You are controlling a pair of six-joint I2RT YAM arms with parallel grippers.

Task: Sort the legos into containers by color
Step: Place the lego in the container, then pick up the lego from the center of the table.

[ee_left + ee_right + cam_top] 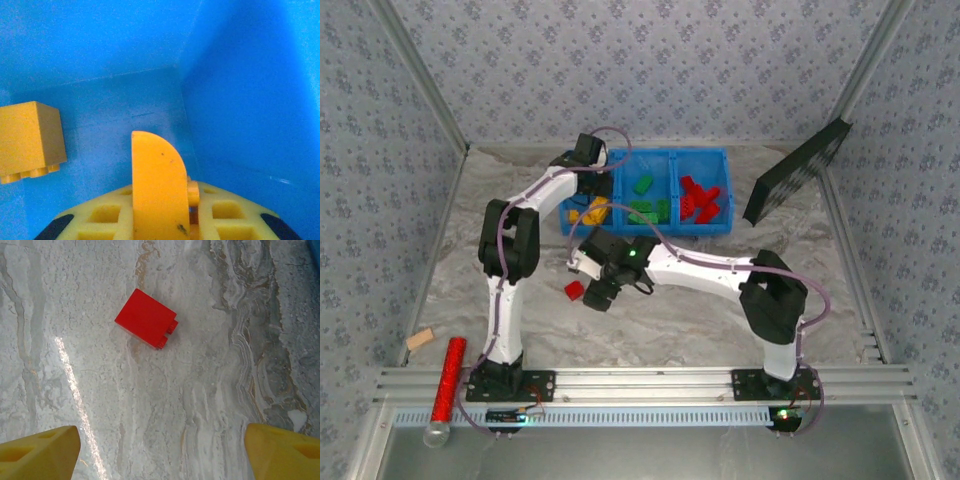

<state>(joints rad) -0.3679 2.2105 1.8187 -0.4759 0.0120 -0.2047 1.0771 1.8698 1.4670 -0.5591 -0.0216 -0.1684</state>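
Handling, red lego brick [145, 318]: lies alone on pale marbled tabletop [215, 390], tipped on its side, studs pointing toward lower right in right wrist view. Looks small, rigid and light. Smooth moulded plastic, so probably slippery and apt to skid or twist if pinched off-centre. Best taken across the two flat parallel faces, mid-body, clear of studs. Sits at an angle to the fingers, so likely needs wrist squared up first. Not fragile.

Right hand [162, 452]: hangs above tabletop, jaws spread wide, nothing between them. Brick ahead of fingertips, not yet between.

Left hand [160, 155]: down inside left compartment [567, 225] of blue tray [665, 152], jaws slightly open and parting, nothing evident in the pinch. Just beside it, one yellow-orange brick [30, 142], studs toward lower edge of that view.

Containers, top view:
- left compartment: yellow-orange legos [590, 212]
- middle compartment [632, 165]: green legos [645, 207]
- right compartment [715, 168]: red legos [700, 200]

No mixed colours made out. Judged near the end of sorting.
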